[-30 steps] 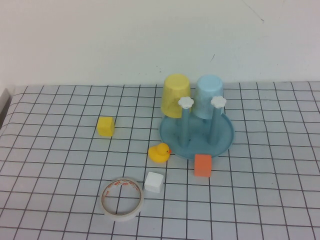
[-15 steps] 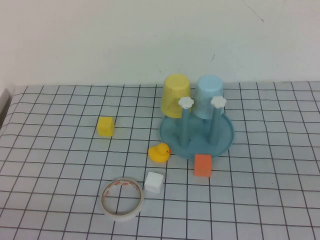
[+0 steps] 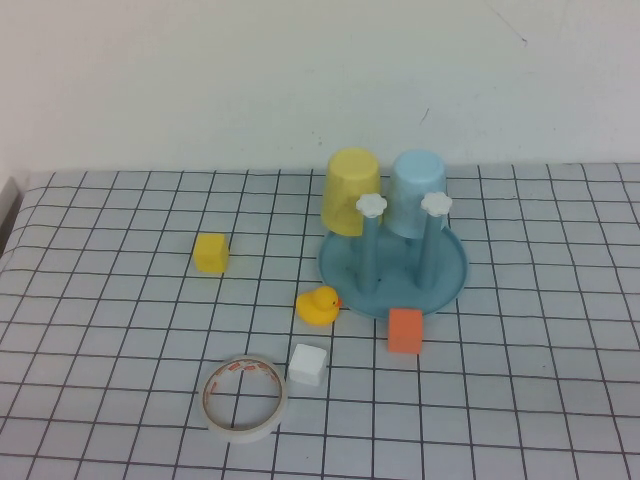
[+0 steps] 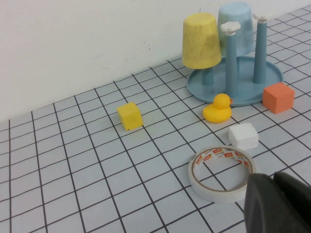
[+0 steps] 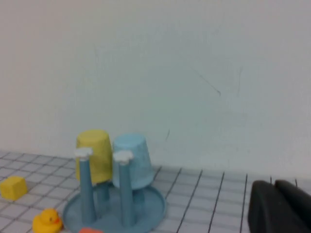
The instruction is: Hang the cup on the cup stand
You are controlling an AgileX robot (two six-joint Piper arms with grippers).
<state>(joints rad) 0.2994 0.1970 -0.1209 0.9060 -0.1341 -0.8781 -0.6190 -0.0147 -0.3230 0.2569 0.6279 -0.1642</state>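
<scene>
Since the cup already sits upside down over a rear peg of the cup stand, beside the yellow cup on a neighbouring peg, I judge the hanging done, with nothing left but to keep clear. Two front pegs with white flower caps stand bare, and the stand rests on the table near the back wall. Neither of my arms shows in the high view, so both are drawn back off the work area. My left tool appears only as a dark edge in its wrist view, high over the table, and my right tool likewise as a dark corner facing the stand from well apart. Both are shut; neither visibly holds anything.
</scene>
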